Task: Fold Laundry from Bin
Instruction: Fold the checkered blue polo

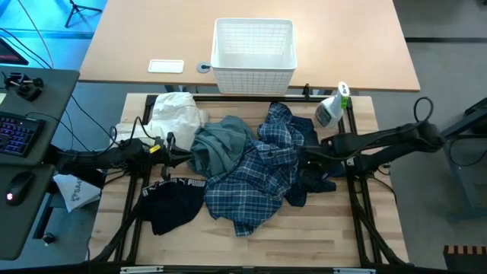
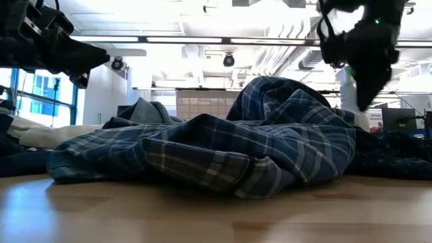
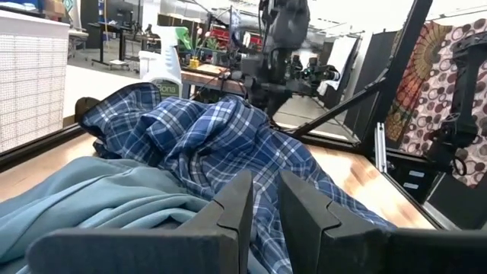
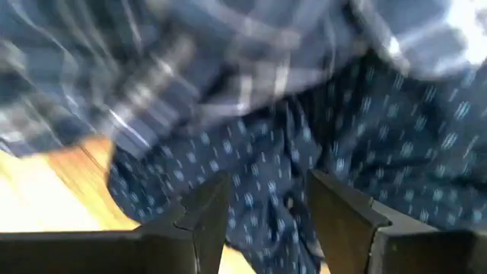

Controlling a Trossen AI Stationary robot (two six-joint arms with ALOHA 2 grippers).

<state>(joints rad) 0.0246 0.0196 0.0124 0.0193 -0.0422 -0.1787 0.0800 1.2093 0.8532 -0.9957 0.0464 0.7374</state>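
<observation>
High view, bin: the white lattice bin point(image 1: 253, 53) stands empty on the far desk point(image 1: 137, 46) at 12 o'clock, well apart from the clothes.
High view, laundry: all of it lies heaped on the near wooden desk point(image 1: 251, 247) — plaid shirt point(image 1: 255, 183) in the middle, grey-green top point(image 1: 221, 144) at its 10 o'clock, white cloth point(image 1: 176, 114) farther at 10, black Puma piece point(image 1: 173, 202) at 8, navy dotted trousers point(image 1: 316, 181) at 3.
High view, arms: left gripper point(image 1: 169, 152) sits at the grey-green top's 9 o'clock edge; right gripper point(image 1: 306, 161) is over the seam between shirt and trousers.
High view, extra: a spray bottle point(image 1: 332, 106) stands at 2 o'clock.
Low view: the plaid shirt point(image 2: 223, 152) fills the middle; the right gripper point(image 2: 368, 94) hangs above the cloth at 2 o'clock, not touching it.
Left wrist view: left gripper point(image 3: 262, 202) has its fingers nearly pressed together, a thin slit between, nothing pinched; grey-green top point(image 3: 99, 202) and shirt lie ahead.
Right wrist view: right gripper point(image 4: 262, 202) is spread, with dotted trousers point(image 4: 365, 144) right below the gap and nothing pinched.
Risk: the garments overlap, so a pinch here could catch shirt and trousers together and drag the whole heap.
Hard to make out: the right wrist picture is smeared; how much of the trousers lies under the shirt is hidden — garment edges cannot be traced.
</observation>
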